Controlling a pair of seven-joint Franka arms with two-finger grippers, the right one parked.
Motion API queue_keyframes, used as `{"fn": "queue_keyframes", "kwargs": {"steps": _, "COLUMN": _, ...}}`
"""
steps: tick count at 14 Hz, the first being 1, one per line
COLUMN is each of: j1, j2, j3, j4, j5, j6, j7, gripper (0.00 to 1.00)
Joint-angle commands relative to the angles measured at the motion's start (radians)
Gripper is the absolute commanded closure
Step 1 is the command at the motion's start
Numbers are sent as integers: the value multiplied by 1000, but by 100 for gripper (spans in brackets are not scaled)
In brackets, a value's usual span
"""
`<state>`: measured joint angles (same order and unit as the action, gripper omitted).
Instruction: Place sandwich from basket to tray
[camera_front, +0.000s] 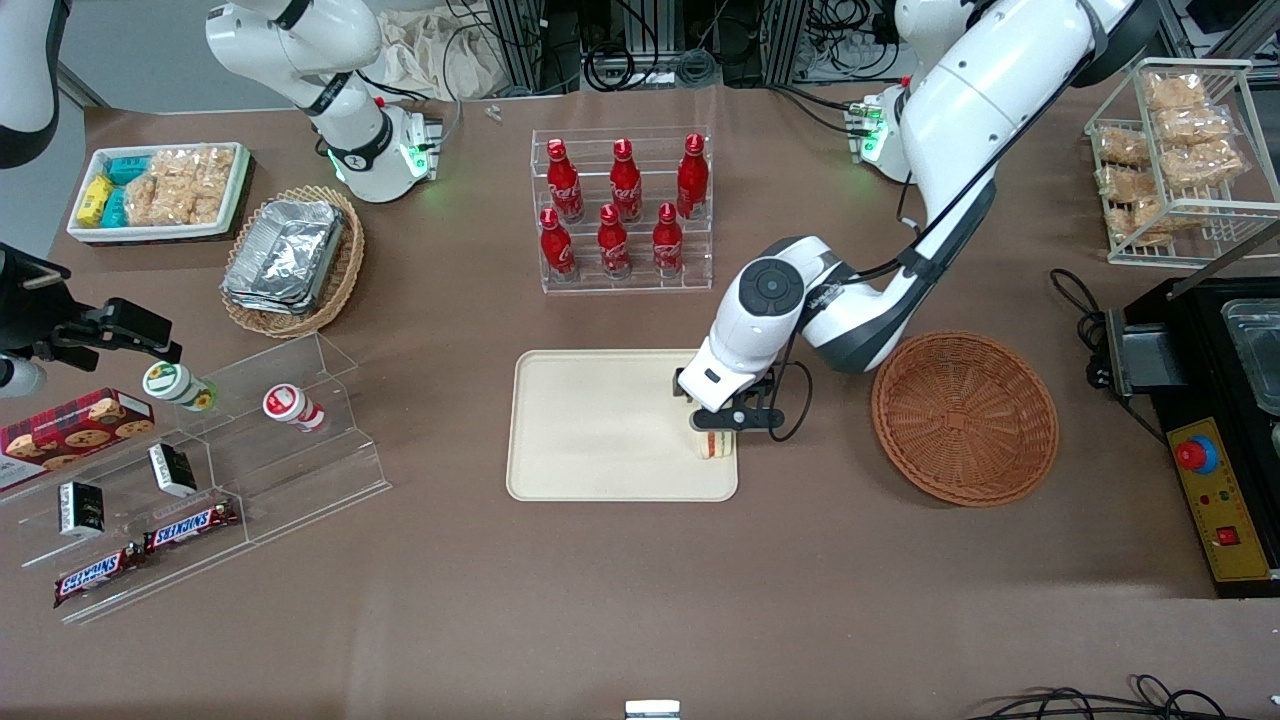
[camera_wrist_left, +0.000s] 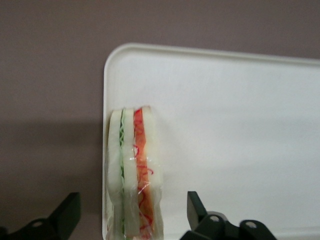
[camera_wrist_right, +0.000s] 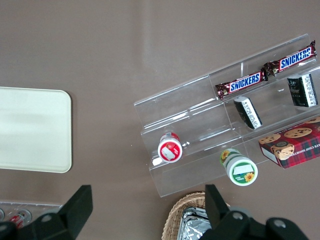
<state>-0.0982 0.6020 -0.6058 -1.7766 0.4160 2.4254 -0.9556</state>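
One sandwich (camera_wrist_left: 134, 172) stands on the tray (camera_wrist_left: 240, 125) — gripper (camera_wrist_left: 132, 220) fingers (camera_wrist_left: 197, 207) spread, a gap only the wrist view shows.

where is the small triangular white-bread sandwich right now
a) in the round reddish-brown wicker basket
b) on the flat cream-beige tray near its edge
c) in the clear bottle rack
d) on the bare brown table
b: the small triangular white-bread sandwich stands on the flat cream-beige tray, right at the rim nearest the empty round reddish-brown wicker basket, with the left gripper above it and its open fingers apart on either side of the wedge.
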Motion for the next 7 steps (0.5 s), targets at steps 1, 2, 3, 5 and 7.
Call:
{"fn": "queue_keyframes", "kwargs": {"steps": 1, "j1": 18, "j2": -109, "j3": 4, "j4": 17, "j5": 17, "j6": -25, "j7": -134, "gripper": 0}}
{"fn": "queue_keyframes", "kwargs": {"steps": 2, "j1": 24, "j2": -117, "j3": 6, "j4": 54, "j5": 20, "j6": -70, "j7": -156, "gripper": 0}}
{"fn": "queue_keyframes", "kwargs": {"steps": 3, "j1": 44, "j2": -119, "j3": 3, "j4": 112, "j5": 18, "j6": -162, "j7": -152, "gripper": 0}}
{"fn": "queue_keyframes", "kwargs": {"steps": 5, "j1": 75, "j2": -119, "j3": -5, "j4": 222, "j5": 12, "j6": -367, "j7": -125, "gripper": 0}}
{"fn": "queue_keyframes", "kwargs": {"steps": 7, "j1": 112, "j2": -160, "j3": -5, "j4": 252, "j5": -78, "j6": -446, "j7": -25, "gripper": 0}}
